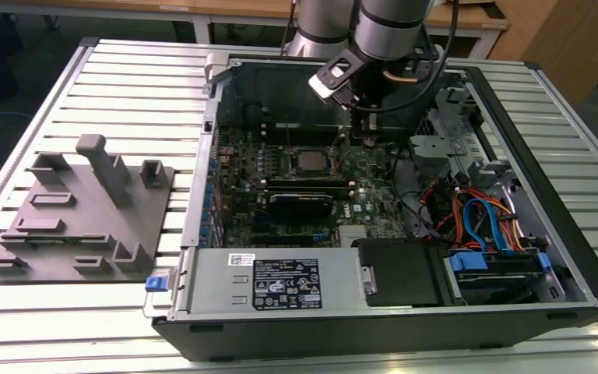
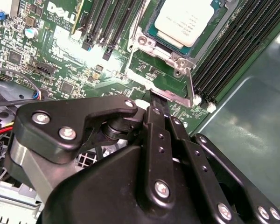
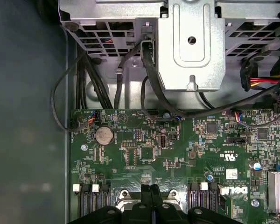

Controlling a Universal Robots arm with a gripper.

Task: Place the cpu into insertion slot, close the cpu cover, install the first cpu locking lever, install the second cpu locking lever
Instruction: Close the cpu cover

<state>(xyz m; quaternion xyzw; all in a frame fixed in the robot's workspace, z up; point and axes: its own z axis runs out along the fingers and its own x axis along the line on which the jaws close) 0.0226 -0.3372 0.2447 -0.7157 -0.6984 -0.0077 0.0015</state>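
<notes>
Open computer case (image 1: 382, 331) lay on its side on the slatted worktop (image 1: 71, 327). A grey fixture block (image 1: 81, 218) sat beside it, on the exterior view's left. The arm came down from the far side into the case, and the hand (image 1: 367, 125) was low over the green motherboard (image 3: 177, 158), just to the exterior view's right of the socket and a bit farther back.

The cpu (image 2: 184, 21) was already seated flat in the insertion slot (image 2: 175, 57), silver top up. Long black memory slots (image 2: 233, 46) ran just beside it.

The cpu cover (image 2: 177, 97) was not down. In the second wrist view its thin silvery frame stood swung open off the socket, with green board showing through the window.

The hand's fingers (image 3: 151, 198) were pressed together in both wrist views, no real gap. The tips (image 2: 154, 99) were right against the free edge of the cover. That edge wasn't actually pinched, at most just touched.

Orange and blue cables (image 1: 481, 222) were bundled at the exterior view's right of the case. The power supply box (image 1: 268, 284) was along the near side.
</notes>
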